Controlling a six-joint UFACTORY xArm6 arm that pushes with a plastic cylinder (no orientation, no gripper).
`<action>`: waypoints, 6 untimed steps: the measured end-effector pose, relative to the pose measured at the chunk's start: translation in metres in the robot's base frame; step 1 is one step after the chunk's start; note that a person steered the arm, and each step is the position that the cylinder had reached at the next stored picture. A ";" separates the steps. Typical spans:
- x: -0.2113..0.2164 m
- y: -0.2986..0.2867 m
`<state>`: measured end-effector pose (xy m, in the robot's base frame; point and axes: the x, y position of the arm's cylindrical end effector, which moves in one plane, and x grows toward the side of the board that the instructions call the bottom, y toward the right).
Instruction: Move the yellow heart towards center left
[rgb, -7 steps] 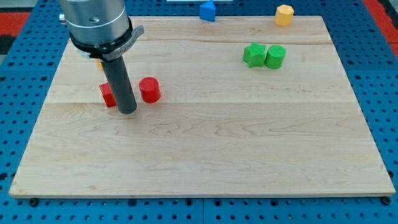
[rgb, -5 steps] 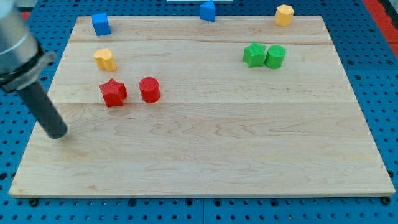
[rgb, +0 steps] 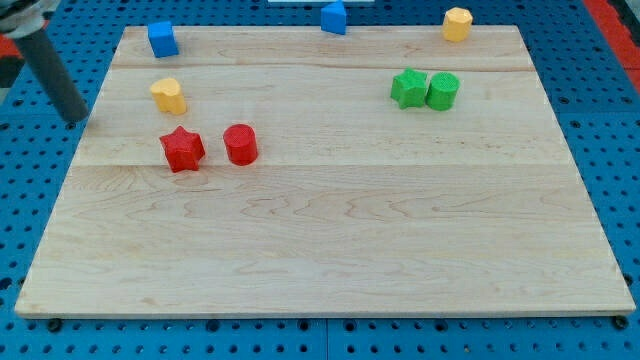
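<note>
Hovering at the view's left edge, just off the wooden board (rgb: 330, 250): my tip (rgb: 76, 120), at the lower end of a dark rod slanting up toward the view's top-left corner, touching no block. No fingers on this rod, so nothing to report as apart, together or clamped. Sitting to the right of my tip and a little higher in the view, near but clearly apart from it: the yellow heart (rgb: 168, 95), in the board's upper left part. Below the heart: a red star (rgb: 182, 149) and, just beside it on the right without touching, a red cylinder (rgb: 240, 144). Up near the board's top-left corner: a blue block (rgb: 161, 39), shape hard to make out. At the top edge near the middle: a second blue block (rgb: 333, 17), partly off the board. Near the top-right corner: a yellow block (rgb: 457, 23), roughly hexagonal. In the upper right part: a green star-like block (rgb: 408, 88) touching a green cylinder (rgb: 442, 90) on its right.
</note>
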<state>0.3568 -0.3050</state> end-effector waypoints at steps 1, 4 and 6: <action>-0.010 0.007; -0.061 0.102; -0.036 0.121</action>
<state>0.3206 -0.1841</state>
